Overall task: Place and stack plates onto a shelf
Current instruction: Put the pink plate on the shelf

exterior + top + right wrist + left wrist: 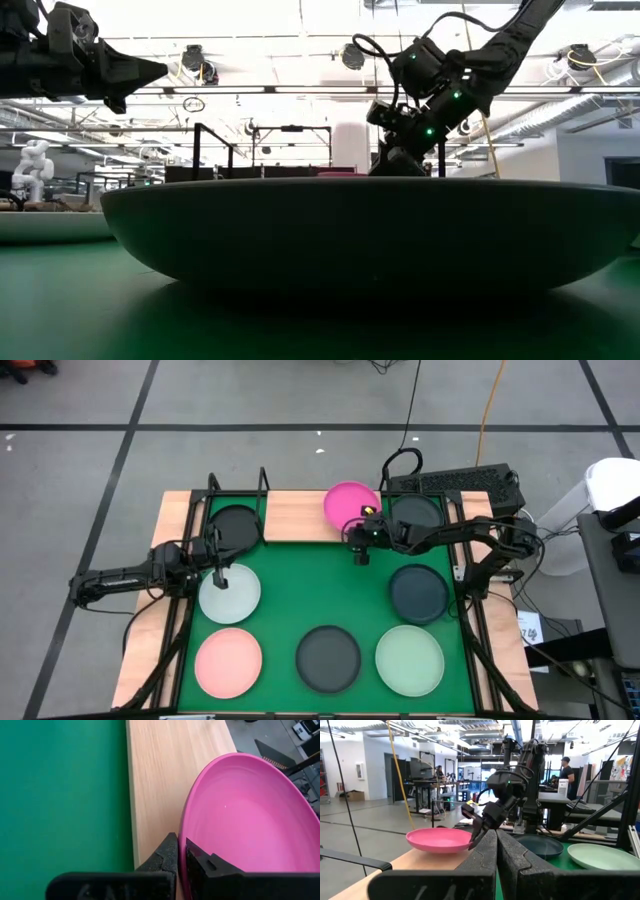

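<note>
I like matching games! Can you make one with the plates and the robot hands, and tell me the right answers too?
Things:
1. hot pink plate
2. pale pink plate
3. left gripper
4. black plate

Places:
A. on the green mat, front left corner
B. over the whitish plate, fingers shut
C. on the wooden shelf, its rim pinched by the right gripper
D. at the shelf's left end

Pairs: 1-C, 2-A, 3-B, 4-D
</note>
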Robot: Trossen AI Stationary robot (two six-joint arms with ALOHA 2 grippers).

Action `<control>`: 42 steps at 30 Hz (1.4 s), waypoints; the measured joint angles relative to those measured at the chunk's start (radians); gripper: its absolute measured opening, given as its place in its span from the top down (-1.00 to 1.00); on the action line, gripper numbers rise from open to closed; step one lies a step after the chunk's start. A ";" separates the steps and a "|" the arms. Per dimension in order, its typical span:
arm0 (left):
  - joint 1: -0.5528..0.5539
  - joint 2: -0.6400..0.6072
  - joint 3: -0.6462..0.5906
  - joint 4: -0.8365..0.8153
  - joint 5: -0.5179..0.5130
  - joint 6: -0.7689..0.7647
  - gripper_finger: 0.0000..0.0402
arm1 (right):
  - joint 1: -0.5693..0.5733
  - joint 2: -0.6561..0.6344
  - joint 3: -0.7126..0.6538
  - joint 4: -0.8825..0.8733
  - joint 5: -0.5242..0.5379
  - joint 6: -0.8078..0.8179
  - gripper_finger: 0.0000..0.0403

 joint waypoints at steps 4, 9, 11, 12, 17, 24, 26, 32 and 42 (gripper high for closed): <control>0.000 0.000 0.000 0.000 0.000 0.000 0.99 | 0.000 0.000 0.000 -0.005 -0.001 0.001 0.98; 0.000 0.000 0.000 0.000 0.000 0.000 0.99 | 0.000 0.000 0.000 -0.008 -0.042 0.003 0.97; 0.000 0.000 0.000 0.000 0.000 0.000 0.99 | 0.000 0.000 0.000 -0.008 -0.054 0.003 0.97; 0.000 0.000 0.000 0.000 0.000 0.000 0.99 | 0.001 0.000 0.000 -0.008 -0.054 0.003 0.97; 0.000 0.000 0.000 0.000 0.000 0.000 0.99 | 0.000 0.000 0.000 -0.008 -0.054 0.003 0.97; 0.000 0.000 0.000 0.000 0.000 0.000 0.99 | 0.000 0.000 0.000 -0.008 -0.054 0.003 0.97; 0.000 0.000 0.000 0.000 0.000 0.000 0.99 | 0.000 0.000 0.000 -0.008 -0.054 0.003 0.97; 0.000 0.000 0.000 0.000 0.000 0.000 0.99 | 0.000 0.000 0.000 -0.008 -0.054 0.002 0.90; 0.000 0.000 0.000 0.000 0.000 0.000 0.99 | 0.009 -0.002 0.000 0.002 -0.054 0.004 0.66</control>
